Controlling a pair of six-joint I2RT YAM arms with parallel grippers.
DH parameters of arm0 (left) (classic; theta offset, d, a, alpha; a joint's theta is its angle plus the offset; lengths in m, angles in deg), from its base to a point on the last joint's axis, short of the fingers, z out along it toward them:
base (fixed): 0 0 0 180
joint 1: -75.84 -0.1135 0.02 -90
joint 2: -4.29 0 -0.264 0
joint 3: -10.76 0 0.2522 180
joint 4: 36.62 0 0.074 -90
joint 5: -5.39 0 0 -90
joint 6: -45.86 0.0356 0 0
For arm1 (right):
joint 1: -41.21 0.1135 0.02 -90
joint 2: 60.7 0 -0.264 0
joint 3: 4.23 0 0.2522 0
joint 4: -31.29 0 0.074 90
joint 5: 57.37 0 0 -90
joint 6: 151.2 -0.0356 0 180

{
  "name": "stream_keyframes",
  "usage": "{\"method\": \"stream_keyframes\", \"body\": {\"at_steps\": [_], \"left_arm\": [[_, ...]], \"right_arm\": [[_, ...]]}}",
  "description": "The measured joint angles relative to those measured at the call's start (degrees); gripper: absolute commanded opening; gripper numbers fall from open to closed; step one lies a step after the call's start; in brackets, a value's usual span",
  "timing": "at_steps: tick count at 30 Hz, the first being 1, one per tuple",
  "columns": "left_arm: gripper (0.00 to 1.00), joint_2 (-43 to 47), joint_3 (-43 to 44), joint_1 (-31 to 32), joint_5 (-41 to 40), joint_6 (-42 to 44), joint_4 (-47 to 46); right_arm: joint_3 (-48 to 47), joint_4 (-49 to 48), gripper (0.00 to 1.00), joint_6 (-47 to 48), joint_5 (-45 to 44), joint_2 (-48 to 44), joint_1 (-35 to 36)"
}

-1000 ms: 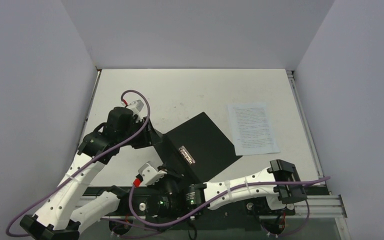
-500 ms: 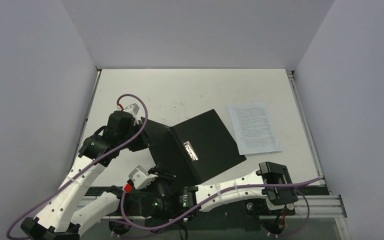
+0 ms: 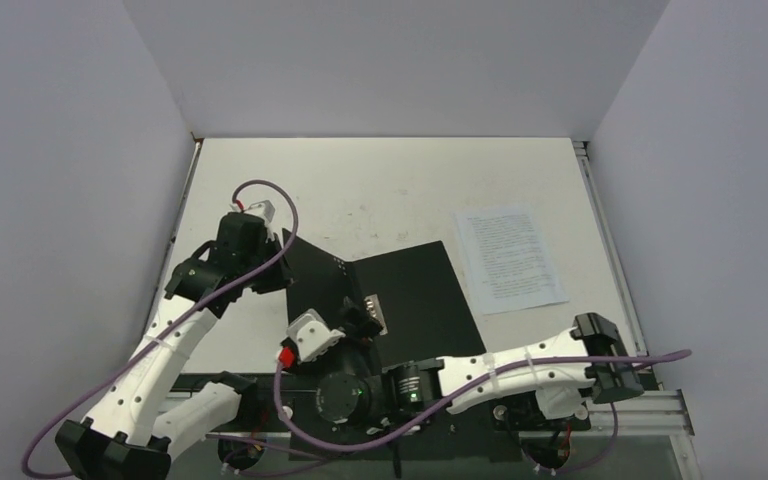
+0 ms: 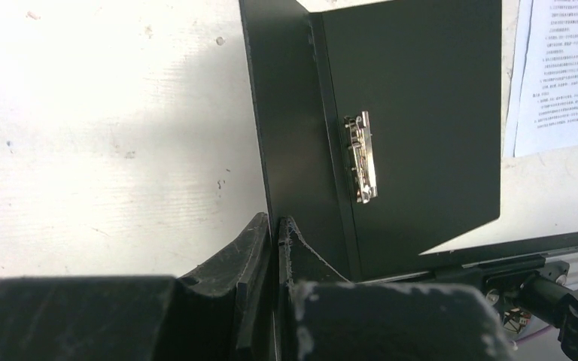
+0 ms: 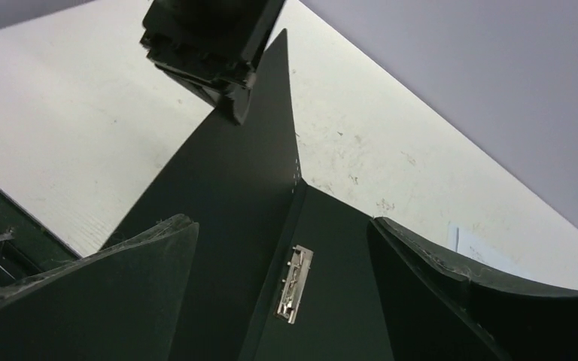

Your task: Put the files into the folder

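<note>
Left end effector (image 4: 276, 226) is pinched tight on the edge of the folder (image 3: 415, 290), at 10 o'clock of it in the top view. I see that cover tipped up, and the other cover lies flat on the worktop (image 3: 380, 175), black side up. Right end effector (image 5: 282, 226) is spread wide and holds nothing; it hangs over the shiny clip (image 5: 293, 284) by the fold. The files (image 3: 510, 260) lie flat on the worktop at 3 o'clock of the folder, just beside it.
</note>
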Motion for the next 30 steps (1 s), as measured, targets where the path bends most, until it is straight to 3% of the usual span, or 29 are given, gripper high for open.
{"method": "stream_keyframes", "body": {"at_steps": [6,14,30], "left_arm": [[0.00,-3.9,1.5,-1.8,1.4,1.8,-3.2],[0.00,-8.5,2.8,-5.9,3.6,2.4,-8.8],[0.00,-16.7,0.9,-14.8,7.1,-1.0,-23.1]], "right_arm": [[5.0,2.3,0.93,-5.8,0.3,-11.0,-1.4],[15.3,8.4,0.94,-15.2,5.8,-21.0,-11.0],[26.6,9.7,0.95,-23.4,24.9,-25.2,-29.7]]}}
